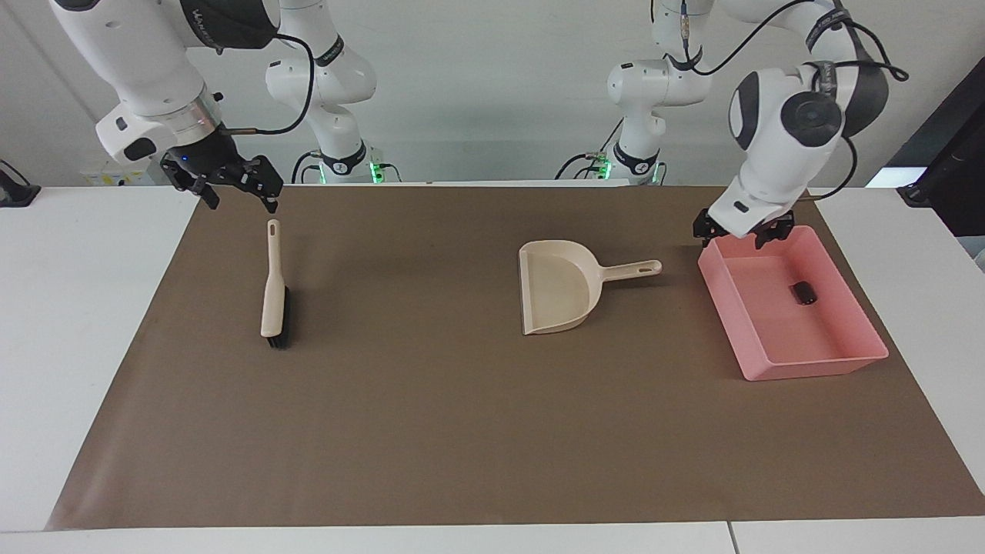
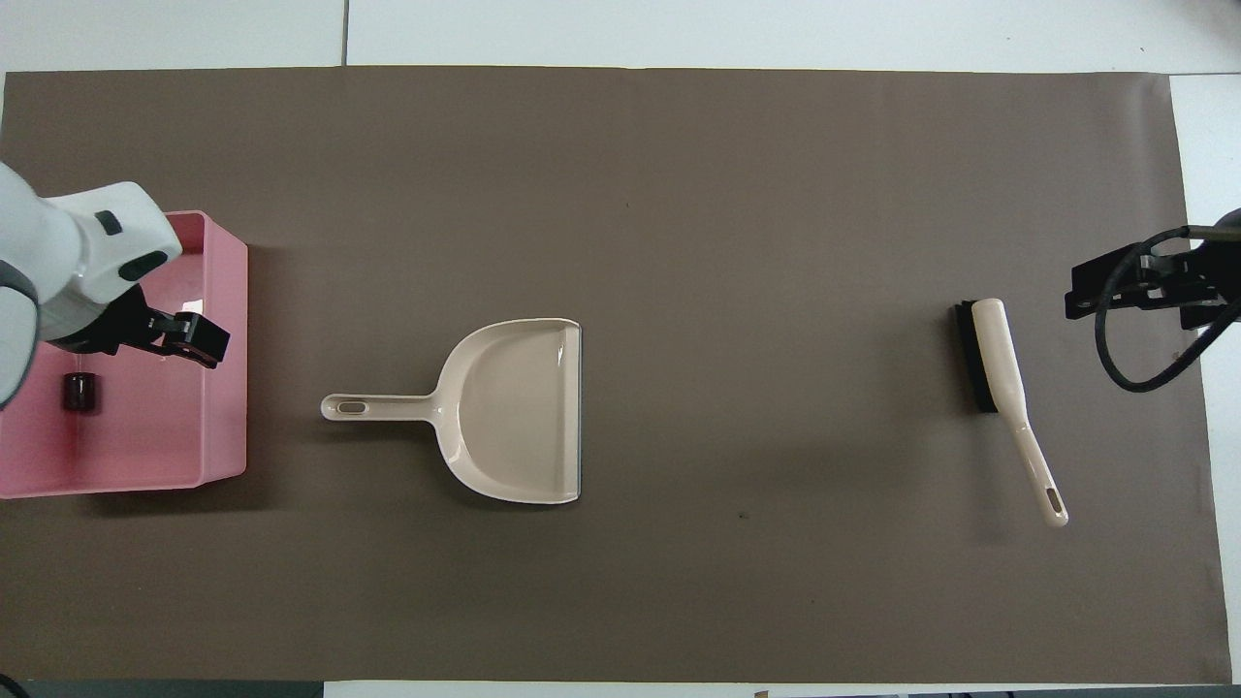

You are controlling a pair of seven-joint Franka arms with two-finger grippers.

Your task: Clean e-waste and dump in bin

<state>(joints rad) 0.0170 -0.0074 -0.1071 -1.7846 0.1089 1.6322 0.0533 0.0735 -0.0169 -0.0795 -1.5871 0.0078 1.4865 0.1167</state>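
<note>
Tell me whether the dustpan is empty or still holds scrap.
Empty. The dustpan lies flat on the brown mat, its scoop bare in both views; one dark piece sits in the pink bin.

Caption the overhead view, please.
Beige plastic dustpan and brush lie on brown mat; pink bin holds one dark block.

dustpan (image 1: 558, 296) mid-mat, brush (image 1: 275, 296) well apart
</note>
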